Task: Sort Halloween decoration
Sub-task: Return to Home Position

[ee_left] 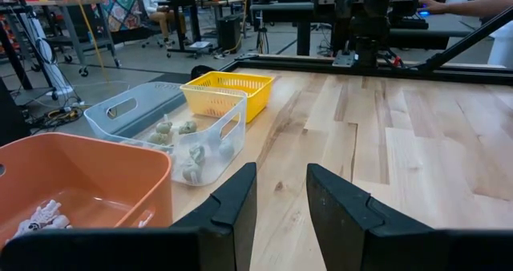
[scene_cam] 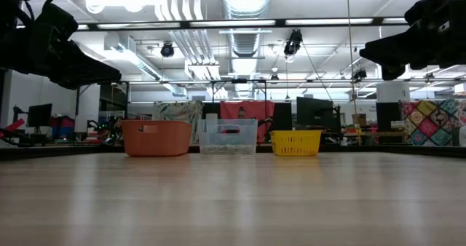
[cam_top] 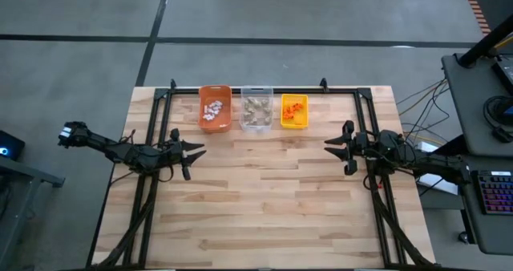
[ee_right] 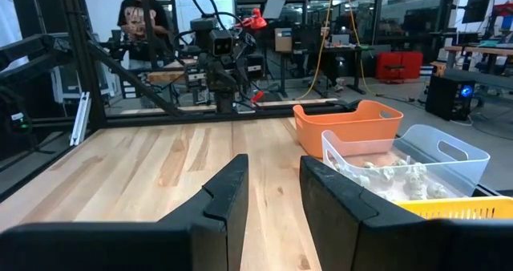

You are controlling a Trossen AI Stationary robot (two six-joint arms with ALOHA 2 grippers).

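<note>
White toys (cam_top: 212, 109) lie in the orange bin (cam_top: 202, 111), grey-tan toys (cam_top: 256, 106) in the clear bin (cam_top: 243, 111), orange toys (cam_top: 294, 107) in the yellow bin (cam_top: 282, 113) — a row at the far edge of the table (cam_top: 264, 203). The left claw (cam_top: 199, 151) and right claw (cam_top: 329, 147) hang spread and empty, well apart from them.

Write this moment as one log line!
left gripper: open, over table's left; right gripper: open, over table's right; white trinkets: orange bin; grey-tan trinkets: clear bin; orange trinkets: yellow bin

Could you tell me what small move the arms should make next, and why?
Probably just park both arms: the left gripper and right gripper hold nothing, and the only trinkets in view lie in the orange bin, clear bin and yellow bin.
</note>
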